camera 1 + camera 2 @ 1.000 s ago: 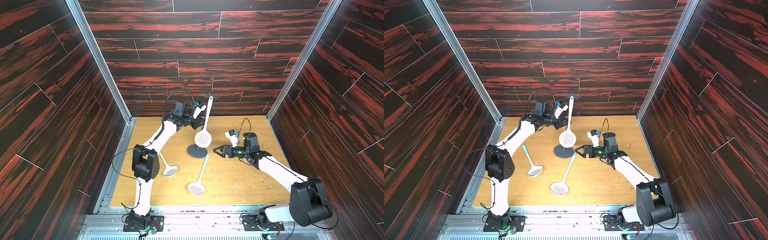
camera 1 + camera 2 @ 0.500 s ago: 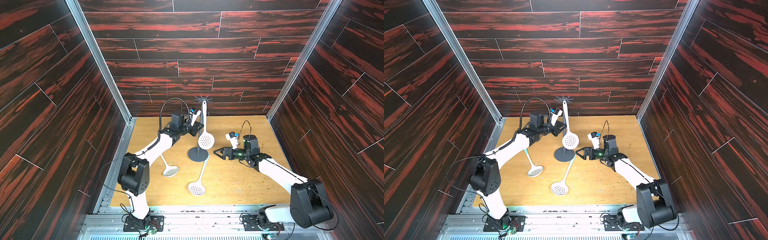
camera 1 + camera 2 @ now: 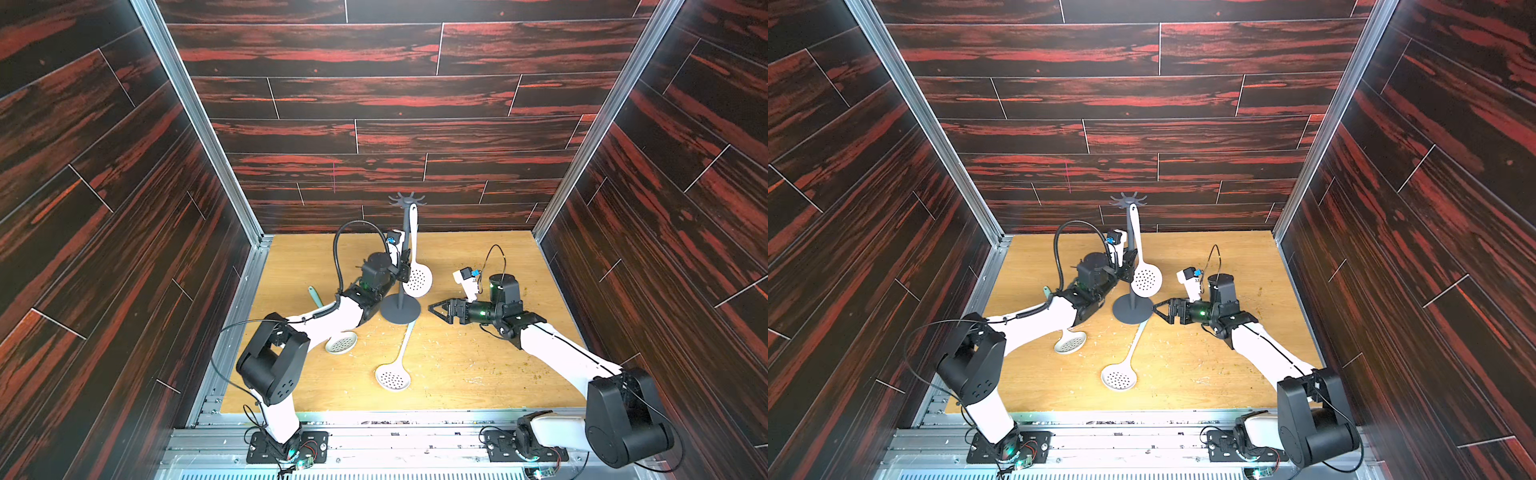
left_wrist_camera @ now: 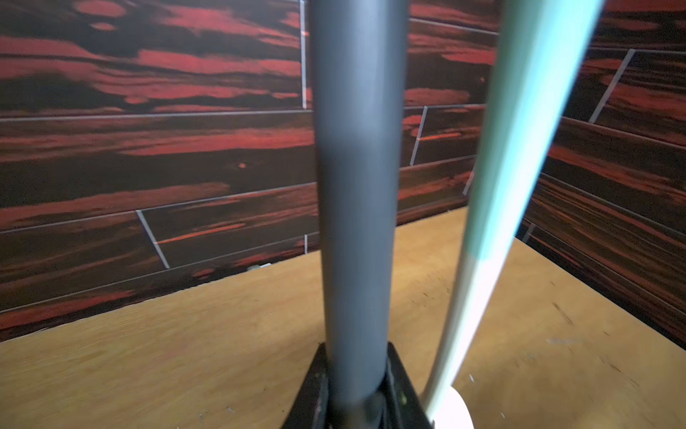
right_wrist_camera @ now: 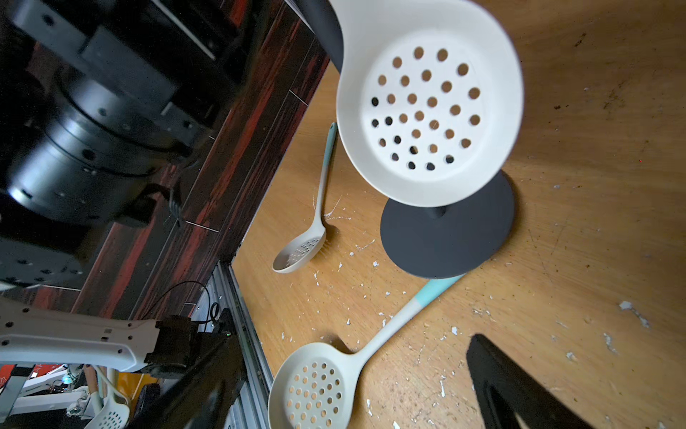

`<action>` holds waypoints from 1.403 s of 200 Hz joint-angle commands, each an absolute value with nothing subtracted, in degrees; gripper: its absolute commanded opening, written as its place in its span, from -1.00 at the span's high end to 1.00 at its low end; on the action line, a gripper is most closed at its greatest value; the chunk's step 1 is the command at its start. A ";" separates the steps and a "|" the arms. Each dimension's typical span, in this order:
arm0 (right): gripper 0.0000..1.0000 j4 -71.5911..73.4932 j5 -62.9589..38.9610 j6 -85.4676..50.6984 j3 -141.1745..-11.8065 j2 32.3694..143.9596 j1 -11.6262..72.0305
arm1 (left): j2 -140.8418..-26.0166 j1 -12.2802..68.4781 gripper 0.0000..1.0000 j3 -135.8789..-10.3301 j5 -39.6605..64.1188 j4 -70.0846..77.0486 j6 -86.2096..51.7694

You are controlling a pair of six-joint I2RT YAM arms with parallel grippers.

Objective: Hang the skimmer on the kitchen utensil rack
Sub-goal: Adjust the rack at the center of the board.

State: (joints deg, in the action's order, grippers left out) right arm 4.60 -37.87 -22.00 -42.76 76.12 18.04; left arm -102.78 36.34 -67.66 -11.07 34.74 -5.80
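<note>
One skimmer [image 3: 401,353] against rack [image 3: 395,314] base

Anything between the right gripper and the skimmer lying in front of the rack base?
Nothing visible. Bare table separates the open right gripper from the skimmer. Its handle tip meets the base of the kitchen utensil rack; whether it's pinned underneath, I cannot tell.

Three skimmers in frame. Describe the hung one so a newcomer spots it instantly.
Find the dark grey kitchen utensil rack standing near the middle of the wooden table. The skimmer hangs from its star-shaped crown, handle up, white perforated bowl beside the pole. It alone is upright; the other two skimmers lie flat on the table.
</note>
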 commanded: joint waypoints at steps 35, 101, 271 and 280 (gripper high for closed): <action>-0.96 4.48 -38.41 -21.77 -40.35 74.70 18.28 | -110.62 39.35 1.00 -65.17 -34.28 45.81 0.46; -0.96 4.22 -38.41 -20.83 -39.83 74.83 18.28 | -117.80 40.25 1.00 -66.40 -36.86 53.05 4.09; -0.97 16.39 -33.80 -32.87 -29.46 72.43 20.08 | -111.36 41.55 0.58 -55.82 -40.87 53.26 9.67; -0.97 17.70 -33.92 -34.09 -28.81 72.60 20.45 | -110.46 41.61 0.55 -55.25 -40.47 52.60 9.29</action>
